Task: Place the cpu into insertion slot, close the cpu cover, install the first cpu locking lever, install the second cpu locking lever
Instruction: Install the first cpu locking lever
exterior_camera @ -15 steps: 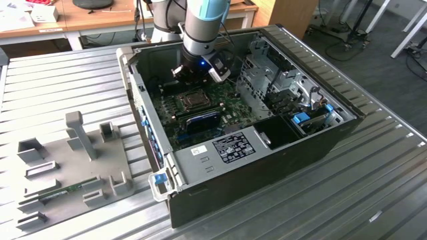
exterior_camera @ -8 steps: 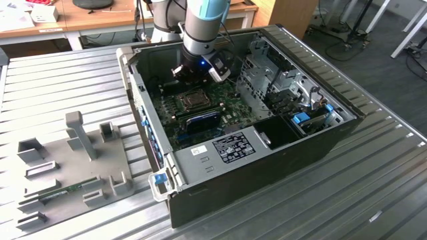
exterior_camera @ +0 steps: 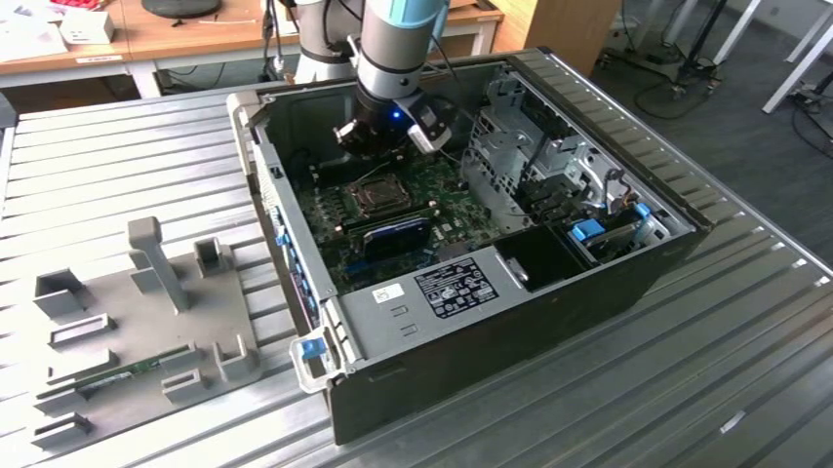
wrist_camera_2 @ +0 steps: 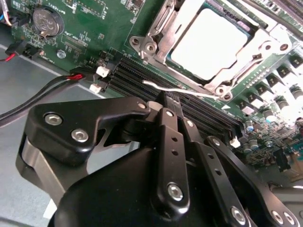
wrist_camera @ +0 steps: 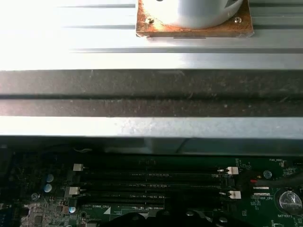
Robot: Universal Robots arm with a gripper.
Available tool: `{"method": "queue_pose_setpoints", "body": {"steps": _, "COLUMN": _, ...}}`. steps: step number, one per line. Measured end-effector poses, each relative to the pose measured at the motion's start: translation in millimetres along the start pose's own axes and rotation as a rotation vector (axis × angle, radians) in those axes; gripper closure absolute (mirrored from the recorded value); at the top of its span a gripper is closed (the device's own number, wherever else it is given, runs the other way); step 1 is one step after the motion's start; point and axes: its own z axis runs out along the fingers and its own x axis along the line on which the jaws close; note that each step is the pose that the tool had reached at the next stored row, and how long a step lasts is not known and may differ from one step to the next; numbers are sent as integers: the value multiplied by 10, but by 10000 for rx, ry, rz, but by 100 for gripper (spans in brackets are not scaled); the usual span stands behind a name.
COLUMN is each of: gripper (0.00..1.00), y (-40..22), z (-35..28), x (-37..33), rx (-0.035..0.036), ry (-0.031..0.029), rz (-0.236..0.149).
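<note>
Nearest, the black jointed hand (wrist_camera_2: 166, 103) was pressed together, its tip beside a thin silvery wire locking lever (wrist_camera_2: 189, 91). Beyond, the flat silver-grey square cpu (wrist_camera_2: 206, 42) was seated under the silvery framed cpu cover (wrist_camera_2: 158, 28). The lever was judged stiff and springy, best hooked at its free end.

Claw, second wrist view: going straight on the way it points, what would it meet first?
Probably the thin silver lever wire lying just past the claw tip, over the memory slots; depth is unclear, so they may already touch.
</note>
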Motion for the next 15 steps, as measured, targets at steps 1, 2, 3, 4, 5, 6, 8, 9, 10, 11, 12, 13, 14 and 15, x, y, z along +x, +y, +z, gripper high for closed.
{"method": "queue_pose_setpoints", "body": {"steps": 1, "gripper": 90, "y": 0, "z": 0, "x": 0, "rx": 0, "ry": 0, "rz": 0}}
{"method": "queue_pose_setpoints", "body": {"steps": 2, "gripper": 90, "y": 0, "z": 0, "x": 0, "rx": -1, "ry": 0, "rz": 0}}
{"method": "queue_pose_setpoints", "body": {"steps": 3, "gripper": 90, "y": 0, "z": 0, "x": 0, "rx": -1, "ry": 0, "rz": 0}}
{"method": "queue_pose_setpoints", "body": {"steps": 4, "gripper": 90, "y": 0, "z": 0, "x": 1, "rx": 0, "ry": 1, "rz": -1}}
{"method": "queue_pose_setpoints", "body": {"steps": 5, "gripper": 90, "y": 1, "z": 1, "x": 3, "rx": 1, "ry": 0, "rz": 0}}
{"method": "queue_pose_setpoints", "body": {"steps": 6, "gripper": 90, "y": 2, "z": 2, "x": 5, "rx": 2, "ry": 0, "rz": 0}}
{"method": "queue_pose_setpoints", "body": {"steps": 8, "gripper": 90, "y": 6, "z": 4, "x": 17, "rx": 2, "ry": 1, "rz": 1}}
{"method": "queue_pose_setpoints", "body": {"steps": 9, "gripper": 90, "y": 10, "z": 5, "x": 32, "rx": 3, "ry": 0, "rz": 0}}
{"method": "queue_pose_setpoints", "body": {"steps": 10, "gripper": 90, "y": 14, "z": 5, "x": 49, "rx": 4, "ry": -1, "rz": 0}}
{"method": "queue_pose_setpoints", "body": {"steps": 11, "gripper": 90, "y": 17, "z": 5, "x": 68, "rx": 5, "ry": -4, "rz": -1}}
{"method": "queue_pose_setpoints", "body": {"steps": 12, "gripper": 90, "y": 20, "z": 6, "x": 88, "rx": 7, "ry": -8, "rz": -3}}
{"method": "queue_pose_setpoints", "body": {"steps": 13, "gripper": 90, "y": 22, "z": 6, "x": 108, "rx": 8, "ry": -12, "rz": -4}}
{"method": "queue_pose_setpoints", "body": {"steps": 14, "gripper": 90, "y": 23, "z": 6, "x": 126, "rx": 10, "ry": -15, "rz": -4}}
{"method": "queue_pose_setpoints", "body": {"steps": 15, "gripper": 90, "y": 25, "z": 6, "x": 142, "rx": 11, "ry": -18, "rz": -4}}
